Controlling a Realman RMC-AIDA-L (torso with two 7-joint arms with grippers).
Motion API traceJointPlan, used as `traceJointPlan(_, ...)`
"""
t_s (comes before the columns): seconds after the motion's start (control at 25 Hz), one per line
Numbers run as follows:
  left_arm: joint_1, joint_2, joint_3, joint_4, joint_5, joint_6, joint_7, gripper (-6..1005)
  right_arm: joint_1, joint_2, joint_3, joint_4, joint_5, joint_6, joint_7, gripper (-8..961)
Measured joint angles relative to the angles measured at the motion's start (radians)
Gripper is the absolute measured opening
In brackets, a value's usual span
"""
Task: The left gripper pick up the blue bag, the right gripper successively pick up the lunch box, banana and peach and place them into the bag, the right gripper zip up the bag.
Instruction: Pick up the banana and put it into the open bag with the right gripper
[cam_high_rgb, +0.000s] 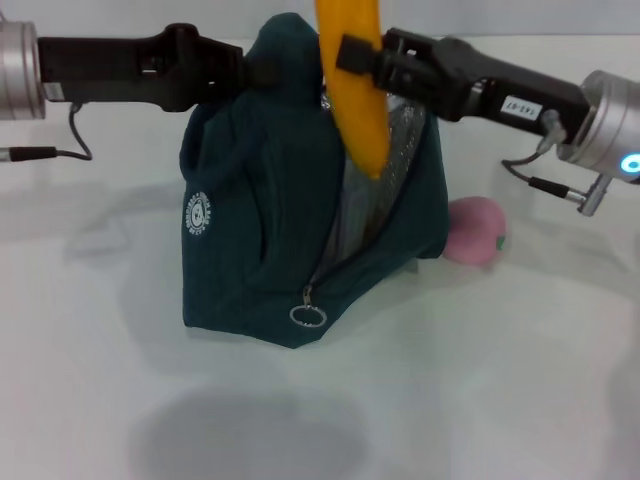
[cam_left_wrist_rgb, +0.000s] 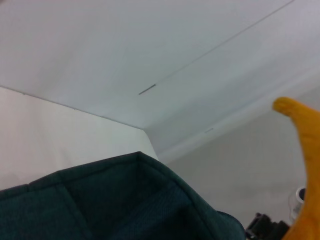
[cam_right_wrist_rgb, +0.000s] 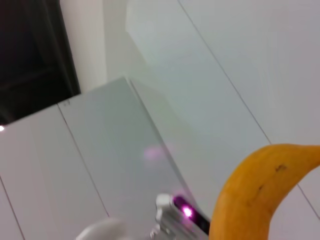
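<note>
The banana (cam_high_rgb: 358, 95) hangs nearly vertical, its lower tip inside the open mouth of the blue bag (cam_high_rgb: 270, 220), against the silver lining (cam_high_rgb: 385, 165). The right gripper (cam_high_rgb: 352, 55) pinches the banana around its middle, so about half of the fruit extends below the pincer and the stem end rises above it, out of the head view. Gripping near the middle leaves the lower half free to enter the opening first, which suits a fruit of this length.

The blue bag stands on the white table (cam_high_rgb: 100, 380), directly below the right gripper. The left gripper (cam_high_rgb: 235, 70) is level with the right gripper and on its far side of the bag, at the bag's upper edge. It appears to hold that edge up, keeping the mouth spread; whether its fingers are pressed together cannot be told, as fabric hides them.

The zipper ring (cam_high_rgb: 308, 316) lies low on the front, well below both pincers, and the zip is undone. The lunch box is not visible; it is probably already inside. The peach (cam_high_rgb: 475, 230) rests on the table below the right arm, just beside the bag, not yet picked.
</note>
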Motion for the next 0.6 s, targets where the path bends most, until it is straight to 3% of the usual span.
traceJointPlan(0.4, -0.002, 0.0, 0.0, -0.004, 0.002, -0.001, 0.005, 33, -0.003, 0.0, -0.34, -0.017, 0.243, 0.102, -0.07, 478)
traceJointPlan(0.6, -0.001, 0.002, 0.0, -0.004, -0.001, -0.001, 0.006, 33, -0.036, 0.0, -0.453, -0.066, 0.333, 0.141, -0.079, 483)
